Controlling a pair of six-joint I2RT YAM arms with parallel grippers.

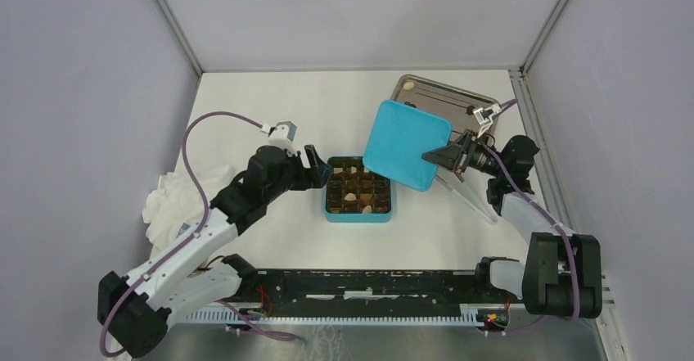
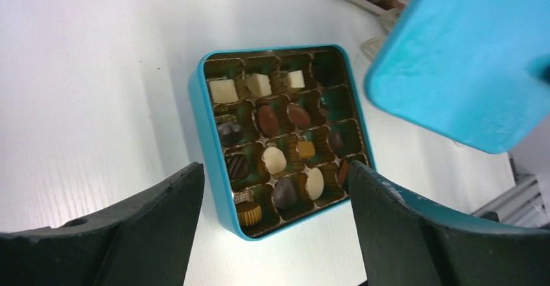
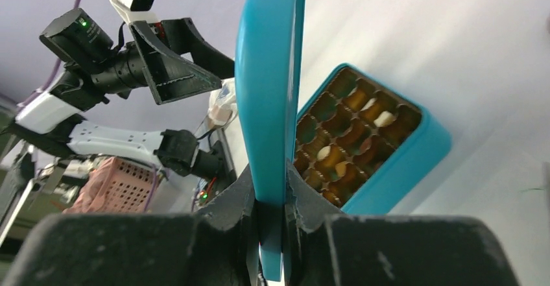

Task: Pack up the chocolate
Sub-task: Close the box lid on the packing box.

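Observation:
The teal box (image 1: pixel 358 214) sits open mid-table, its brown gridded insert holding several chocolates (image 2: pixel 274 159), dark, brown and cream. It also shows in the right wrist view (image 3: pixel 395 163). My right gripper (image 1: pixel 438 155) is shut on the edge of the teal lid (image 1: pixel 405 142), holding it tilted above the box's right side; the lid stands edge-on between the fingers in the right wrist view (image 3: pixel 269 104). My left gripper (image 1: pixel 321 168) is open and empty, just left of the box, its fingers (image 2: pixel 162 227) hovering by the box's back-left corner.
A metal tray (image 1: pixel 446 95) at the back right holds a cream piece (image 1: pixel 407 86) and dark chocolates; long tweezers lie on the table in front of it. A white cloth (image 1: pixel 168 201) lies at the left. A black rail (image 1: pixel 368 283) runs along the near edge.

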